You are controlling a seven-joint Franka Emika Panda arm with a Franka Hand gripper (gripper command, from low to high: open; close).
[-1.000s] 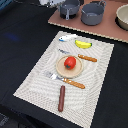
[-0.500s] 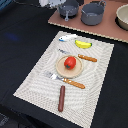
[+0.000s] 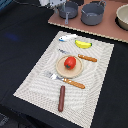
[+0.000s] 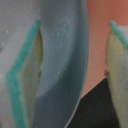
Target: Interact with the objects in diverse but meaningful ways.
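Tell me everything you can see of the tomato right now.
The tomato is a small, round, glossy red toy, plastic by its look, with a darker spot on its near side. It sits whole near the middle of a round tan plate on the woven placemat. Only the plate touches it. A fork lies along the plate's near edge, and a banana lies beyond. The gripper is far off.

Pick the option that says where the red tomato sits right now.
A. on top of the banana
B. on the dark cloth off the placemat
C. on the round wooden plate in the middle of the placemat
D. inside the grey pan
C: in the exterior view the red tomato rests on the round wooden plate in the middle of the placemat, apart from the banana.
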